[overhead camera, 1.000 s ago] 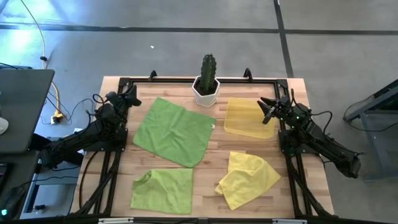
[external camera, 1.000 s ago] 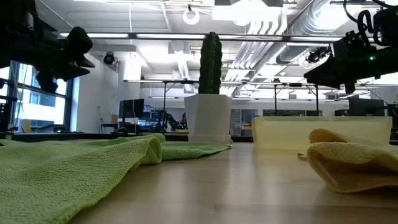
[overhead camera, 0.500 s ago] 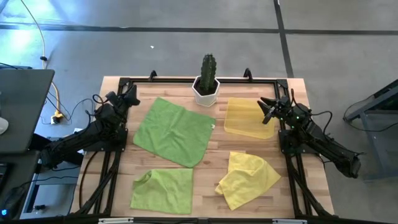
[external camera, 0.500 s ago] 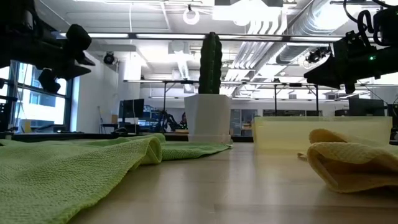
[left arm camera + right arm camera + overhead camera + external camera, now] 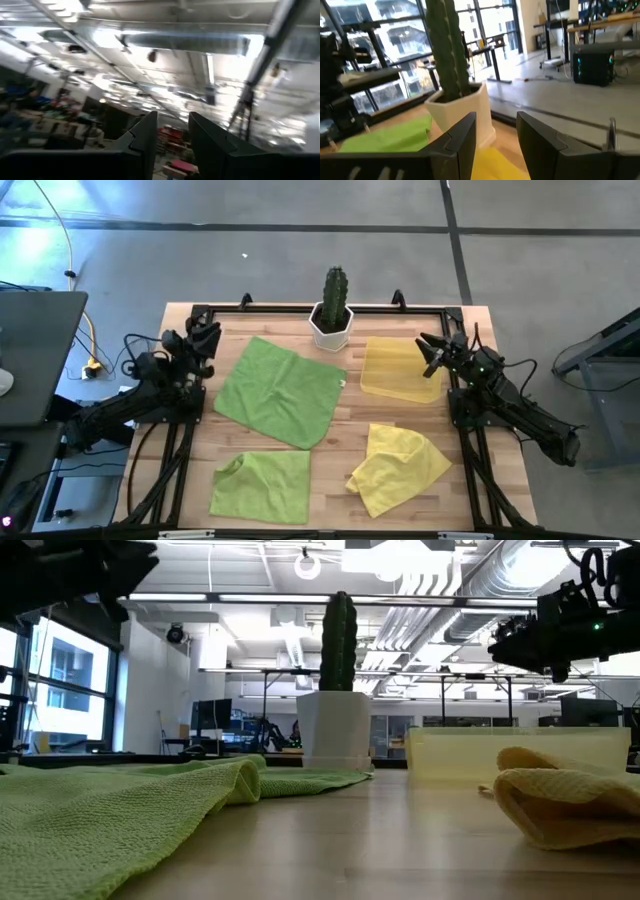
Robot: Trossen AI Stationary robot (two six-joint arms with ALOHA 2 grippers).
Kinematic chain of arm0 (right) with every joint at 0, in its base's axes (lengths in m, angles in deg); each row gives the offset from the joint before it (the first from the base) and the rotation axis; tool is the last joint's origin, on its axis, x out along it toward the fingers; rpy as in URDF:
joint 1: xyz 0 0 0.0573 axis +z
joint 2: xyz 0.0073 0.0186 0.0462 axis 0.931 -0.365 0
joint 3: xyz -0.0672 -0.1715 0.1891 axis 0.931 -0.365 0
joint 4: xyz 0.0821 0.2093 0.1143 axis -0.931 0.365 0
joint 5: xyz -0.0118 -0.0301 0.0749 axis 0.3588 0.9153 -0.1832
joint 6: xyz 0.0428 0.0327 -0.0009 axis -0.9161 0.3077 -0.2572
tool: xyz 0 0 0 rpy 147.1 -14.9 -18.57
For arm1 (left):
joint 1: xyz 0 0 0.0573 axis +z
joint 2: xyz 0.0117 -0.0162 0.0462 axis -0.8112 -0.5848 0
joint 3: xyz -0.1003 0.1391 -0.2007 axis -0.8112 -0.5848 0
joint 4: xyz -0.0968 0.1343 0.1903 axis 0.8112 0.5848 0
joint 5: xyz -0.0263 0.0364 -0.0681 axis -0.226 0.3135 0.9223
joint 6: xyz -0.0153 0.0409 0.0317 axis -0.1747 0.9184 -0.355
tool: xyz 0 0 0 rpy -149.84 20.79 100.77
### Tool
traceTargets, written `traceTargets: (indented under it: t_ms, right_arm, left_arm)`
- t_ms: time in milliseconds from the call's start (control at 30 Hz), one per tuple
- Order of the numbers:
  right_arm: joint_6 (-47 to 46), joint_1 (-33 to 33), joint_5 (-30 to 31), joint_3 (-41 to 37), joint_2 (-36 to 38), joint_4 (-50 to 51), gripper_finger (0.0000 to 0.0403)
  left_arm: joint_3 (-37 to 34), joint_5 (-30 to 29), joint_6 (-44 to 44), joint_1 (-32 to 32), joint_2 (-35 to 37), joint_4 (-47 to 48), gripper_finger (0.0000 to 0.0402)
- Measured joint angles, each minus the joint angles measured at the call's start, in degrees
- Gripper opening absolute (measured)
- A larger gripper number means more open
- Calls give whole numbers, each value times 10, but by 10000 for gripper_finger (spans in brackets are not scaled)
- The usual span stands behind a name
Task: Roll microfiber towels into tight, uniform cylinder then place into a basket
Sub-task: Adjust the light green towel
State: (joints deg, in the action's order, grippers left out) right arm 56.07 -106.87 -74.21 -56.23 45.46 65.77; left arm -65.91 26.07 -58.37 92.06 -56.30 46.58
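A large lime-green towel [image 5: 278,392] lies spread flat left of the table's middle. A second lime-green towel [image 5: 262,486], one corner folded over, lies at the near left. A yellow towel [image 5: 398,468] lies crumpled at the near right. The pale yellow basket [image 5: 400,369] sits at the far right. My left gripper [image 5: 205,335] hovers at the far left corner, tipped upward; it is open, with nothing between its fingers [image 5: 172,145]. My right gripper [image 5: 432,352] hangs level over the basket's right edge, open and holding nothing [image 5: 496,145].
A cactus in a white pot [image 5: 333,315] stands at the middle of the far edge, between the big green towel and the basket. A black frame rail [image 5: 300,309] runs around the table. Bare wood shows between the towels.
My left gripper has risen and tipped upward at the far left corner, with its wrist turning; in the low view it has moved up to the top edge of the picture. The towels and the basket lie as before.
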Motion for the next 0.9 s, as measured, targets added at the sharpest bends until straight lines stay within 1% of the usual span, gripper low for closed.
traceTargets:
  t_ms: [67, 167, 300, 500, 600, 800, 900]
  right_arm:
    - [0, 0, 0, 0, 0, -18, 133]
    - [0, 0, 0, 0, 0, -41, 133]
    - [0, 0, 0, 0, 0, -80, 133]
    - [0, 0, 0, 0, -2, -152, 133]
    - [0, 0, -5, 1, -14, -175, 133]
    - [-1, 0, -18, 1, -59, -185, 133]
    - [3, 0, -34, 13, -90, -189, 133]
  left_arm:
    - [11, 17, 9, 0, -11, 1, 99]
    - [34, 26, 44, 0, -38, 1, 99]
    - [70, 45, 91, 0, -95, 17, 99]
    - [129, 88, 105, -1, -215, 35, 99]
    - [156, 92, 105, -9, -281, 39, 99]
    - [209, 87, 105, -57, -421, 59, 99]
    - [238, 84, 100, -88, -483, 72, 99]
